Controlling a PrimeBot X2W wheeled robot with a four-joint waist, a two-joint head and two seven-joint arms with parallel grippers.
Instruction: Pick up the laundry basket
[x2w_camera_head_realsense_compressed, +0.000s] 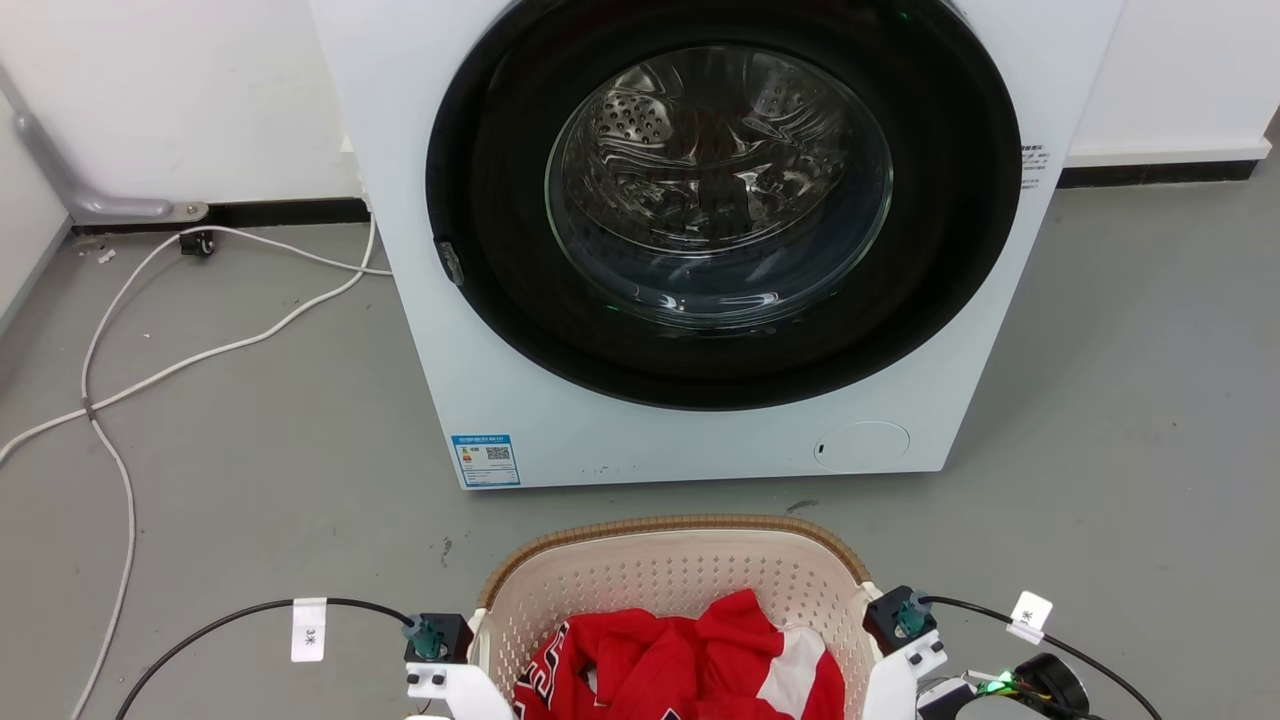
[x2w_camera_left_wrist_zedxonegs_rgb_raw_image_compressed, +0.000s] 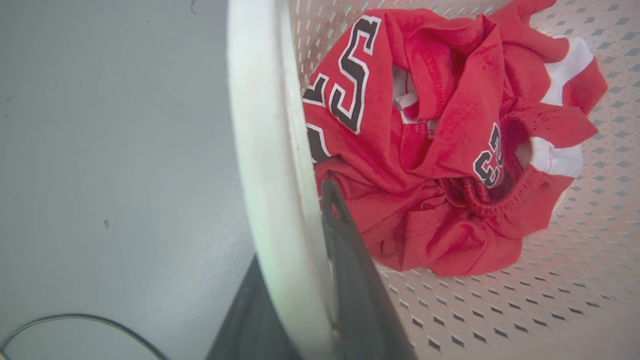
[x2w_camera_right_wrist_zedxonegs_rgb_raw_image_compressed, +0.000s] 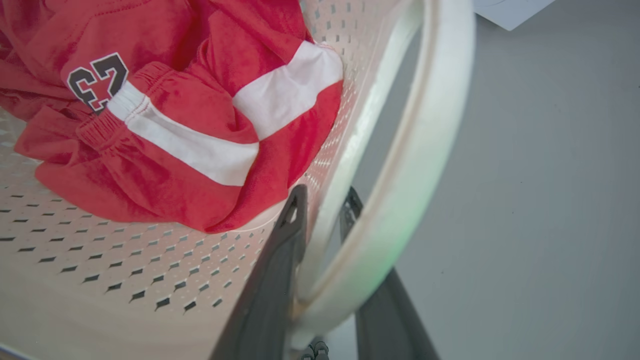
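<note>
The laundry basket (x2w_camera_head_realsense_compressed: 672, 527), cream and perforated with a brown woven-look rim, stands low in the head view in front of the washing machine. A red jersey (x2w_camera_head_realsense_compressed: 690, 665) with white stripes and black numbers lies inside it. My left gripper (x2w_camera_head_realsense_compressed: 440, 662) is at the basket's left side. In the left wrist view its dark fingers (x2w_camera_left_wrist_zedxonegs_rgb_raw_image_compressed: 350, 270) sit either side of the white handle (x2w_camera_left_wrist_zedxonegs_rgb_raw_image_compressed: 265, 150), shut on it. My right gripper (x2w_camera_head_realsense_compressed: 905, 640) is at the right side. Its fingers (x2w_camera_right_wrist_zedxonegs_rgb_raw_image_compressed: 280, 270) clamp the handle loop (x2w_camera_right_wrist_zedxonegs_rgb_raw_image_compressed: 425, 150).
A white front-loading washing machine (x2w_camera_head_realsense_compressed: 520, 400) with its round glass door (x2w_camera_head_realsense_compressed: 718, 190) closed stands just beyond the basket. White cables (x2w_camera_head_realsense_compressed: 150, 370) trail over the grey floor at the left. Black cables (x2w_camera_head_realsense_compressed: 230, 615) run from both wrists. Bare floor lies to the right.
</note>
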